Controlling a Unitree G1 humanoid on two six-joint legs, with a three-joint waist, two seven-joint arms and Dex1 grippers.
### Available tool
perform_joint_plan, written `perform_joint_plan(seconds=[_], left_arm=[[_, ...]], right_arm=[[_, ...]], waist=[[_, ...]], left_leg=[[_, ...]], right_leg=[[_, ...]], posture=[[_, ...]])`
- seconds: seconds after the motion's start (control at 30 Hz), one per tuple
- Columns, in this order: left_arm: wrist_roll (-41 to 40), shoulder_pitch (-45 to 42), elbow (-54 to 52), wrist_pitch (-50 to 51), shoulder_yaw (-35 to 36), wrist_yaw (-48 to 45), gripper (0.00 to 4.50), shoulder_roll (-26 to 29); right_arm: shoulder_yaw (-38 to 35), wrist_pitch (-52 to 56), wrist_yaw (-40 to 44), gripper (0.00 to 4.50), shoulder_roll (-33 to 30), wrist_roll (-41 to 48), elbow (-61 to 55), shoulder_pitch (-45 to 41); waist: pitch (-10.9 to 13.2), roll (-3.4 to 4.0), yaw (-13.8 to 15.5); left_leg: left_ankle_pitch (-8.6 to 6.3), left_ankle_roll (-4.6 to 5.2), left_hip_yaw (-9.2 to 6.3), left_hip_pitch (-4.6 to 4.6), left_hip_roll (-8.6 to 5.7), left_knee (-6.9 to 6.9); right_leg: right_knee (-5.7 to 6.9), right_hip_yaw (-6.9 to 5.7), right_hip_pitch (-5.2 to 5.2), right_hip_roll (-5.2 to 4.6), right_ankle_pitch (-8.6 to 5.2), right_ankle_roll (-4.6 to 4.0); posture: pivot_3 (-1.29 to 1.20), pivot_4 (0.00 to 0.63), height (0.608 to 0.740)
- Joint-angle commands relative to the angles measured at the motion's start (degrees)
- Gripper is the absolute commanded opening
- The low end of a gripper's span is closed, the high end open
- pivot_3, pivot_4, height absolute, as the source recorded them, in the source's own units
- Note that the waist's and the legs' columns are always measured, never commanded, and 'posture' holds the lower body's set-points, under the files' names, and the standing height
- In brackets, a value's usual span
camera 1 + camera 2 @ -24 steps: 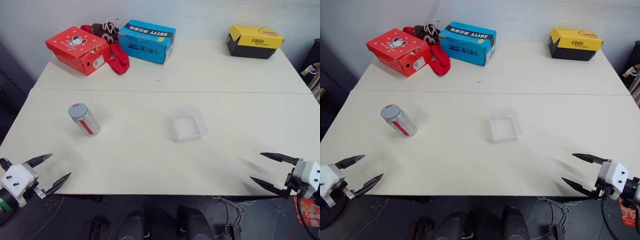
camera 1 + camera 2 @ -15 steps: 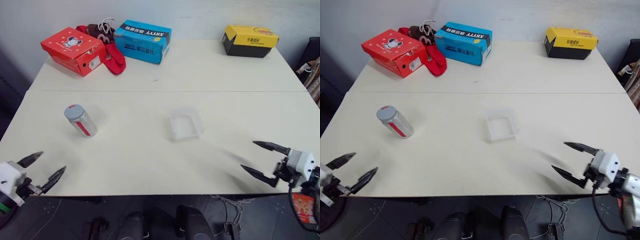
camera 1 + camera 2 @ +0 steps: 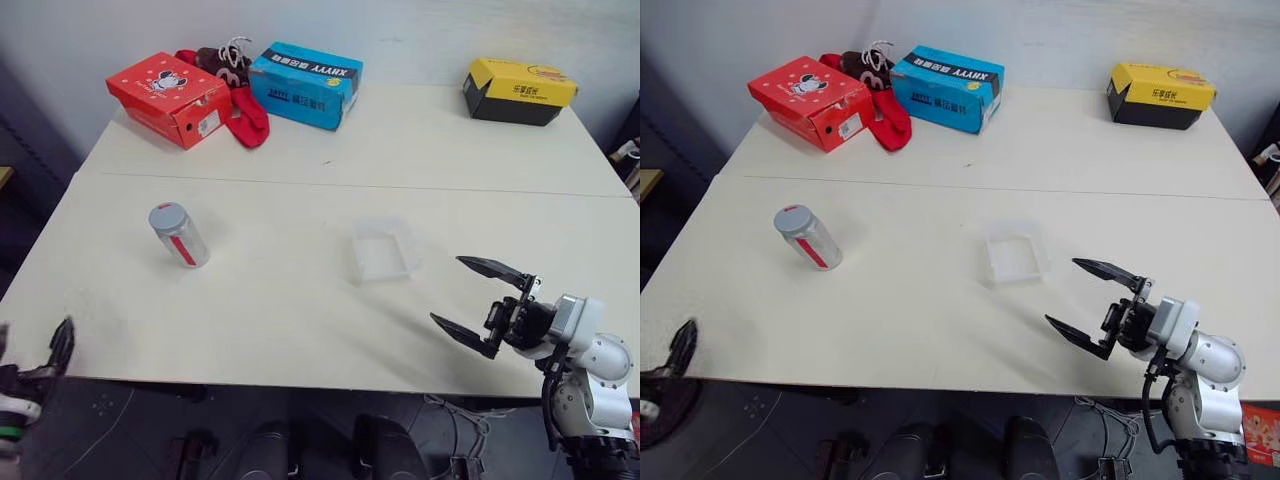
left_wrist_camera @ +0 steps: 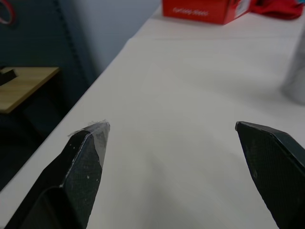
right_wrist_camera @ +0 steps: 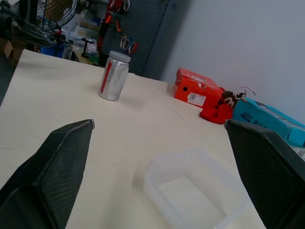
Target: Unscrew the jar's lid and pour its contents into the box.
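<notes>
Both pairs of jaws stand spread wide with nothing between them. On the white table [image 3: 300, 330] the three shoeboxes sit along the far edge, well out of the work: the red shoebox [image 3: 168, 98] and the blue shoebox [image 3: 305, 84] at far left with a red cloth [image 3: 248, 112] and a dark shoe bunched between them, the yellow shoebox [image 3: 520, 91] at far right. That leaves the near half open for the task's own things.

At centre lies the box [image 3: 382, 250], a shallow clear tray, set where either arm could reach it for pouring. Well to its left stands the jar [image 3: 179, 234], upright, red stripe facing the robot, with the lid [image 3: 167, 215] on top, so unscrewing has not begun (the contents cannot be made out through the jar's wall).

Over the near right part of the table the right gripper [image 3: 478, 303] hangs above the surface, its fingers aimed toward the box and short of it, touching nothing. At the near left corner the left gripper [image 4: 181, 157] is likewise parted and empty, well apart from the jar, which looks like its likely target.
</notes>
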Motion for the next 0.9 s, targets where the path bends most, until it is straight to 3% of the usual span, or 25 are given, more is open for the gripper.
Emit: perform_joint_plan(seconds=[0.03, 0.23, 0.47, 0.9], left_arm=[[3.8, -0.8, -9.8, 1.3, -5.2, 6.4, 4.47, -2.9], [15.0, -3.1, -18.3, 6.4, -18.5, 16.8, 4.47, -8.7], [23.4, -13.5, -14.5, 9.2, -27.7, 24.3, 4.47, -13.3], [30.3, -28.6, 1.9, 3.2, -28.8, 28.6, 4.47, -13.2]], right_arm=[[-0.9, 0.4, 1.0, 4.5, -0.7, 1.1, 1.5, -0.3], [-1.5, -1.4, 2.4, 4.5, -0.2, 0.8, 5.4, -0.8], [-1.7, -2.8, 4.2, 4.5, 0.2, 1.2, 8.6, -1.2], [-2.3, -3.7, 1.7, 4.5, 0.7, 1.0, 4.9, 3.1]], waist=[[0.0, -0.01, -0.1], [0.0, -0.01, -0.1], [0.0, 0.0, 0.5], [0.0, 0.0, 1.4]], left_leg=[[0.0, 0.0, 0.0, 0.0, 0.0, 0.0], [0.04, 0.0, 0.08, 0.01, 0.01, 0.0], [0.14, 0.03, 0.1, 0.01, 0.01, 0.13], [0.23, 0.15, 0.1, 0.0, 0.02, 0.2]], right_leg=[[0.01, 0.0, 0.0, 0.01, 0.0, 0.0], [0.09, -0.01, 0.0, 0.13, 0.0, 0.0], [0.22, -0.04, -0.01, 0.11, 0.0, 0.0], [0.28, -0.12, -0.04, 0.1, 0.01, 0.01]], posture=[[0.0, 0.15, 0.74], [0.0, 0.15, 0.74], [0.0, 0.15, 0.74], [0.0, 0.15, 0.74]])
